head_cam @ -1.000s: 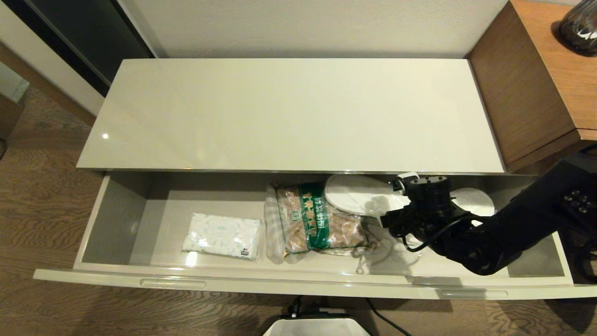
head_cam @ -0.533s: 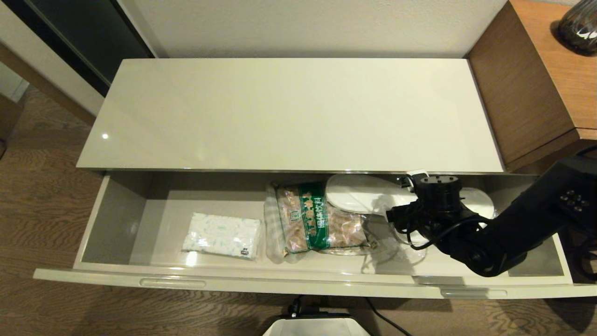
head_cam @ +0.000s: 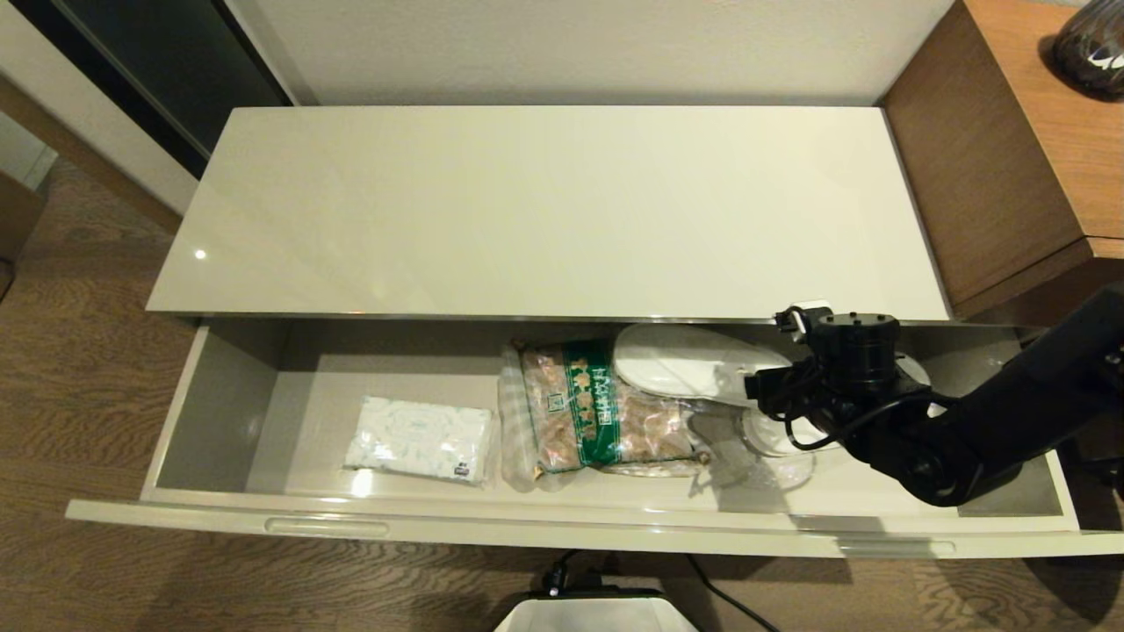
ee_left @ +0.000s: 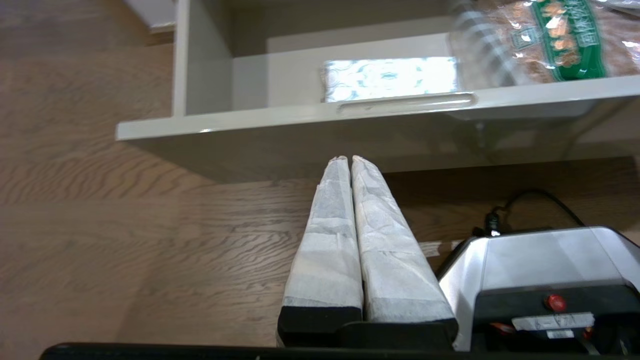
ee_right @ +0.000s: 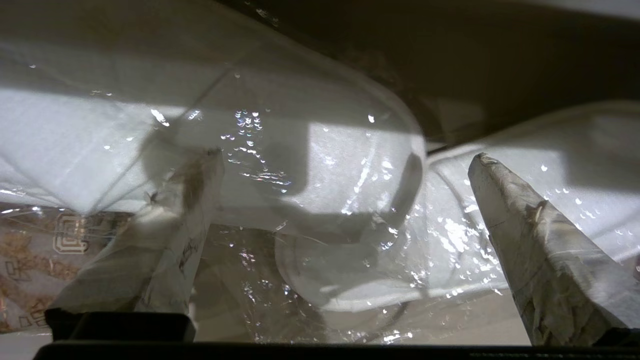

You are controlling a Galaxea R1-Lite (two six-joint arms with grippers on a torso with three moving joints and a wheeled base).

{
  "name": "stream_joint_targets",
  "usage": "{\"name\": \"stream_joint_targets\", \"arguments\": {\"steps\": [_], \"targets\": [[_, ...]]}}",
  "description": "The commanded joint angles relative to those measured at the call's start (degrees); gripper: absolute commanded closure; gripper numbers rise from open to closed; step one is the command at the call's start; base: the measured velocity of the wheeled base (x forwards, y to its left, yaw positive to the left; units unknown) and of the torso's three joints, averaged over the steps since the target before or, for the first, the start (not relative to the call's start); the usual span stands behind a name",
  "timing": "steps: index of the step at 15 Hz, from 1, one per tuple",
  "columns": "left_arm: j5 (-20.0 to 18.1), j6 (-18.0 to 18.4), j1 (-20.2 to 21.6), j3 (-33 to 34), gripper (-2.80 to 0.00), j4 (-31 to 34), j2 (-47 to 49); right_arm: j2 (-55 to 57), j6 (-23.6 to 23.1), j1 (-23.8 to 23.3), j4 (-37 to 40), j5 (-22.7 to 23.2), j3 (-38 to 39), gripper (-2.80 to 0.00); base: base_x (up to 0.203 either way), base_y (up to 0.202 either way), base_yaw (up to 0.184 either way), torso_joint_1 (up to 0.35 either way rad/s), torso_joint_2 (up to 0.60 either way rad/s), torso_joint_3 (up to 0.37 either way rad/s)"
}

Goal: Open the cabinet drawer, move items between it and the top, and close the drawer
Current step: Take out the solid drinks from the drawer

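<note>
Lying open, the cabinet drawer [head_cam: 219, 412] holds at its right rear corner the slippers [head_cam: 694, 364], light, soft, in slippery crinkling wrap, best pinched mid-sole; right gripper [ee_right: 345, 200] spread wide astride them, nothing clamped; left gripper [ee_left: 350, 165] pressed together, parked below the drawer front.

Drawer [head_cam: 219, 518] open: tissue pack [head_cam: 420, 439], snack bag [head_cam: 590, 405], wrapped slippers [head_cam: 685, 364] inside.
</note>
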Motion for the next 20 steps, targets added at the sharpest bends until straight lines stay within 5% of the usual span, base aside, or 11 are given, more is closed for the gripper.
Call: {"name": "stream_joint_targets", "arguments": {"steps": [1,8,13,20], "targets": [[0.01,0.05,0.00,0.00,0.00,0.04,0.09,-0.64,1.04,-0.33,0.07,-0.14,0.08,-2.80,0.000,0.000,0.000,0.000,0.00,0.000],[0.01,0.05,-0.05,0.00,0.00,0.04,0.09,0.78,1.05,2.72,3.14,-2.09,1.26,-2.80,0.000,0.000,0.000,0.000,0.00,0.000],[0.01,0.05,0.03,0.00,0.00,0.04,0.09,3.02,0.33,12.55,3.53,-12.68,1.47,-2.80,0.000,0.000,0.000,0.000,0.00,0.000],[0.01,0.05,-0.04,0.00,0.00,0.04,0.09,3.51,-0.99,13.01,3.25,-13.23,1.39,-2.80,0.000,0.000,0.000,0.000,0.00,0.000]]}}
